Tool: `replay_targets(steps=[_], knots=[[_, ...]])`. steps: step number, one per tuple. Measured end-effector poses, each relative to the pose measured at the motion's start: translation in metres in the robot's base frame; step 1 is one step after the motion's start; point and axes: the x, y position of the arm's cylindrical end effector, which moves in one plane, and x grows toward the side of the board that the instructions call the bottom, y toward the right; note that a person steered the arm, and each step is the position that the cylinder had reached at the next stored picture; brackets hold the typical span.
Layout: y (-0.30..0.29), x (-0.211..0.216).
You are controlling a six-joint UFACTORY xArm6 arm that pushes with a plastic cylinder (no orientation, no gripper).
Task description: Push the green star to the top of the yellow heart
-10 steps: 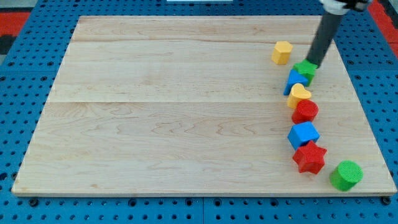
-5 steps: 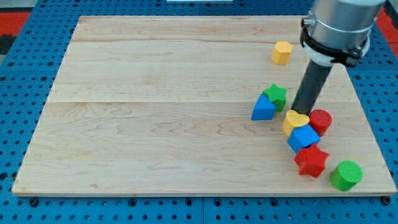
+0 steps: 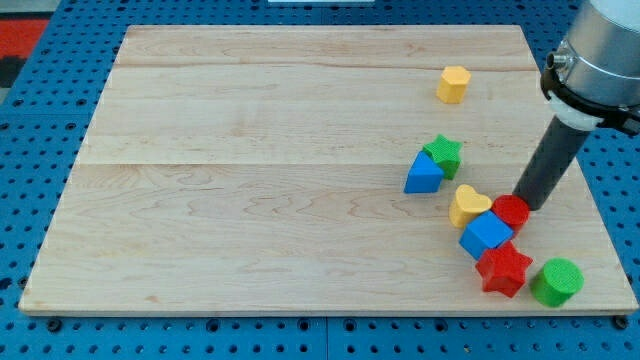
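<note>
Wooden board [image 3: 250, 200]: green star [image 3: 443, 154] at ten o'clock from my tip [image 3: 522, 205], apparently touching blue triangle, not red block [image 3: 511, 212]; yellow heart [image 3: 467, 205] between; no pincer fitted.

Looked like a robotics lab bench, not a home or shop. A pale wooden board [image 3: 300, 170] of glued planks sat on a blue perforated base [image 3: 40, 200] with regular rows of holes, the sort used for fixing test rigs; red patches of the same pegboard showed at the view's top corners. A grey industrial arm with a dark rod reached in from the view's right. Small coloured plastic blocks were the only loose items. Surroundings beyond the base weren't visible.
</note>
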Motion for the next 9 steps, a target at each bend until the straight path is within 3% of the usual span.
replay_targets(steps=[1,2,4,6,8,9], knots=[[0.042,-0.051],[0.016,-0.104],[-0.12,-0.105],[-0.109,-0.059],[-0.094,-0.055],[-0.145,-0.084]])
